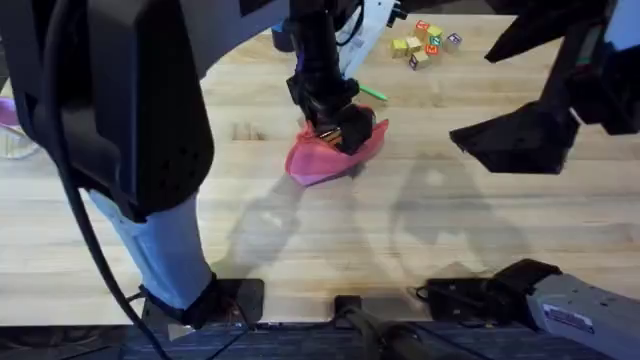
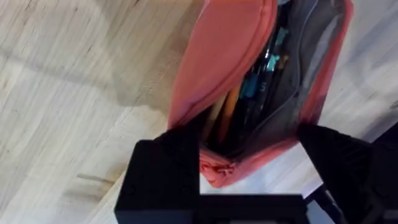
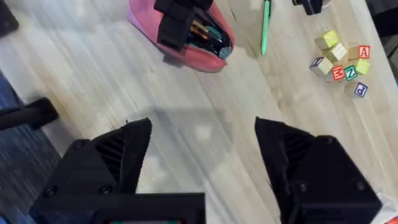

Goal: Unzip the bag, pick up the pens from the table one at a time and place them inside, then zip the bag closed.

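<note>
Hovering my spread left tool (image 2: 249,180) astride the bag (image 2: 230,68), I am steadying its mouth while my right tool (image 3: 202,168), also spread, is hanging still over bare table to the right of the green pen (image 3: 265,28) beyond it.

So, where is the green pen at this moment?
The green pen lies on the table, just beyond the open pink bag, between it and the letter blocks.

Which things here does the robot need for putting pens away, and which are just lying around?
For the job:
- pink bag, open, pens already inside
- green pen, on the table beside the bag
- left gripper, open at the bag's mouth
- right gripper, open above the table

Just lying around:
- letter blocks
</note>
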You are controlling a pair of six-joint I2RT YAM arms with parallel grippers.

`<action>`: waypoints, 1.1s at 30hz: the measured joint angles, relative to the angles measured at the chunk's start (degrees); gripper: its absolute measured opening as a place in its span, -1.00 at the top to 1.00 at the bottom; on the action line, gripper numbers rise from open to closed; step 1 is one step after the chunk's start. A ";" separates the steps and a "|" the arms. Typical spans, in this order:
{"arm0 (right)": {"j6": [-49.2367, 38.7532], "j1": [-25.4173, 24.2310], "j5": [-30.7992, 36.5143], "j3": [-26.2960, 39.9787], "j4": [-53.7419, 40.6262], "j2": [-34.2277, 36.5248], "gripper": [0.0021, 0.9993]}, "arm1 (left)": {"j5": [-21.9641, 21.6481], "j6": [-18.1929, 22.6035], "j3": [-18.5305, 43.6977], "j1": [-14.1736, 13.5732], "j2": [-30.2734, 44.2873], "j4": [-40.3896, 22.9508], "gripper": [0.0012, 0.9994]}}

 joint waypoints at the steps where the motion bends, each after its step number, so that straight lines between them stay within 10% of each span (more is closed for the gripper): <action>1: 0.00 0.00 0.00 0.00 0.00 0.00 -1.00 | 0.11 -0.02 0.00 -0.02 0.00 0.21 -0.98; 16: -0.33 0.00 0.00 0.00 0.46 0.02 -1.00 | 4.97 4.55 -0.44 1.42 -3.48 2.75 -0.99; 25: 0.34 -1.08 2.12 0.00 5.49 3.13 -1.00 | 5.28 9.18 -0.44 13.18 -10.52 2.56 -0.99; 33: 2.05 -4.91 2.13 0.00 12.91 8.92 -0.99 | 8.15 14.86 -0.44 17.74 -10.63 0.05 -0.99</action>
